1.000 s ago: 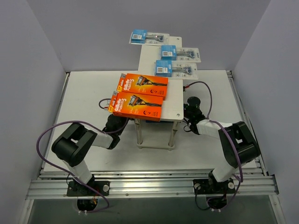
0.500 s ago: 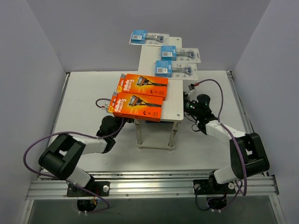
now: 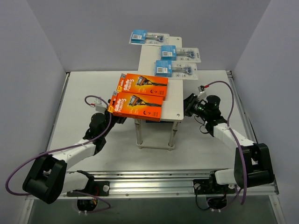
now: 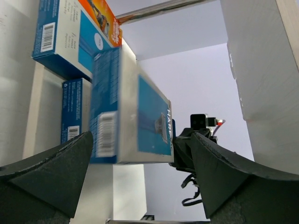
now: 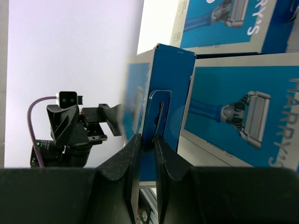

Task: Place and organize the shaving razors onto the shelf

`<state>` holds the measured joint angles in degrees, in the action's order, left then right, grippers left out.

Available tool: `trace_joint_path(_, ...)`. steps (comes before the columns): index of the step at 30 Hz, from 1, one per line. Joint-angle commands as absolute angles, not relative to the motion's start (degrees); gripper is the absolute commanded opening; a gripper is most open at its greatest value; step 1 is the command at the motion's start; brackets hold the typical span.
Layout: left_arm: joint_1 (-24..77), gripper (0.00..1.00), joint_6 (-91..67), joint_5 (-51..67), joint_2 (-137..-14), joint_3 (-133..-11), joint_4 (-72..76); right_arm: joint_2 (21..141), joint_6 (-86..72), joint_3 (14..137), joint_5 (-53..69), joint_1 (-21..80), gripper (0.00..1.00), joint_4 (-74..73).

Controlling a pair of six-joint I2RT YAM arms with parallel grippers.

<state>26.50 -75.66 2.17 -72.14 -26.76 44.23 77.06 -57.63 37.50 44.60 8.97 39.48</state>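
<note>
Left tool retreated, open; right tool pinches half-hidden blue box.

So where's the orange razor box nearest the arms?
In the top view, the nearest orange box lies flat on the shelf's near left corner, overhanging its left edge, just in front of the second orange box.
</note>
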Motion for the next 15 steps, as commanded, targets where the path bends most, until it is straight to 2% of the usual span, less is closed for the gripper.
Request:
trace_joint_path(1,25.5,0.94,-71.2,4.5,-69.2,-26.5,39.8,73.6,-54.8,37.5,47.1,7.9,0.0,38.9)
trace_joint_path(15,24.2,0.94,-67.0,8.3,-68.9,-26.6,38.5,71.1,-47.5,34.9,47.7,6.7,0.0,30.1)
